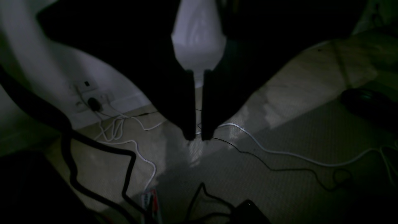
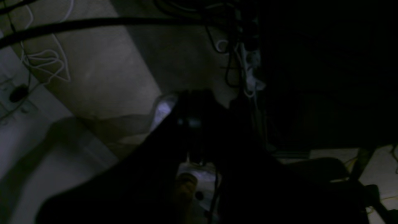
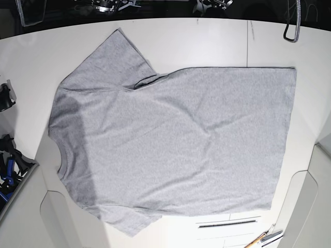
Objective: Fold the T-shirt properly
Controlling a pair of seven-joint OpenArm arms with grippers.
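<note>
My left gripper [image 1: 197, 137] hangs with its two dark fingers [image 1: 188, 105] nearly together, a thin gap between them and nothing held; beneath it lies carpeted floor [image 1: 279, 146] crossed by a white cable [image 1: 279, 152] and black cables [image 1: 102, 149], with a wall socket [image 1: 90, 96] off to one side. My right gripper [image 2: 192, 124] is too dark to judge open or closed. The T-shirt [image 3: 176, 144] lies spread flat, plain side up, on the white table [image 3: 207, 41], apart from both grippers.
</note>
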